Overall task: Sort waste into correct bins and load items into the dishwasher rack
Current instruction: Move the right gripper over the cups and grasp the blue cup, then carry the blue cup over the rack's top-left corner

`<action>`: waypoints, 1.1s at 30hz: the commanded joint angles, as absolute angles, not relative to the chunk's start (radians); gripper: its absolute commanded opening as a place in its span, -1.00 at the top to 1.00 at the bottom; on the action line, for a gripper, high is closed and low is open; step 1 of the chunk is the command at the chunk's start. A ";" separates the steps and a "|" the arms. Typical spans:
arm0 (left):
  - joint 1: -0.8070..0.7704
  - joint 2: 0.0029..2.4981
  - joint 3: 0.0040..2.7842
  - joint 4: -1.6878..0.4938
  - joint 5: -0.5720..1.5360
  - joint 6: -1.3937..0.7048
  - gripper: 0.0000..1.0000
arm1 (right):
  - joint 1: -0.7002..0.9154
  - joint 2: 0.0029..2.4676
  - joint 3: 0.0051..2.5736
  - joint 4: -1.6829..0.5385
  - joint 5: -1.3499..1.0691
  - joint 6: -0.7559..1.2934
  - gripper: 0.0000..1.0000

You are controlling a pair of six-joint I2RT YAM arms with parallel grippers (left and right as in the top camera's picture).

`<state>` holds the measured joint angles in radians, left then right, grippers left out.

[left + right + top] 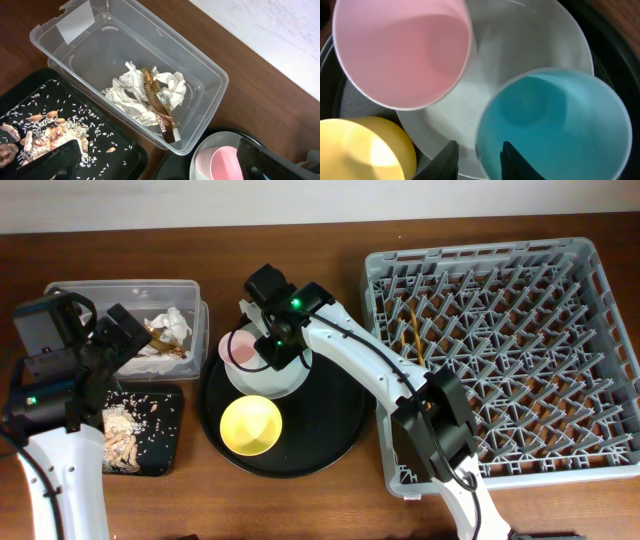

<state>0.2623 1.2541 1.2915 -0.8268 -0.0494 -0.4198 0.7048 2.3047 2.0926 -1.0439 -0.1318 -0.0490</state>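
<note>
**A:** Right gripper (479, 159), how does it stand?

**B:** Narrow, low over the round black tray (330, 430). One fingertip is inside the blue cup (555, 125) and the other outside, with the rim between them. I cannot tell whether they pinch it.

**A:** Where is that cup?

**B:** On the pale plate (520, 35) at the far side of the round tray, just beside the pink cup (402, 50). The yellow bowl (250, 424) sits on the same tray, on its near side, beside the plate.

**A:** And the left gripper (160, 162)?

**B:** Spread wide with nothing between the fingers, hanging left of the round tray.

**A:** The waste?

**B:** White tissues (127, 92) and the gold wrapper (155, 100) lie in the clear box (210, 75), left of the round tray. Food scraps (120, 435) lie in the shallow black tray (170, 405), also left of it, nearer the robot.

**A:** The rack?

**B:** The dishwasher rack (480, 248) is right of the round tray. The chopsticks (412, 330) lie in the part of it nearest that tray.
</note>
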 commanded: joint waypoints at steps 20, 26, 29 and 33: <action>0.268 1.249 1.302 -0.826 -0.042 -0.422 -0.98 | 0.695 2.296 2.085 -1.066 -0.078 -0.097 0.92; 0.268 1.249 1.302 -0.826 -0.042 -0.422 -0.98 | 0.624 2.159 2.286 -1.249 -0.083 -0.098 0.92; 0.268 1.249 1.302 -0.826 -0.042 -0.422 -0.99 | 0.529 2.113 2.360 -1.306 -0.192 -0.111 0.92; 0.268 1.249 1.302 -0.826 -0.042 -0.422 -0.98 | 0.307 2.100 2.362 -1.362 -0.599 -0.186 0.92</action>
<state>0.2623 1.2541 1.2915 -0.8272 -0.0494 -0.4202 0.4507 2.1174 2.3566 -1.3270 -0.2832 -0.1284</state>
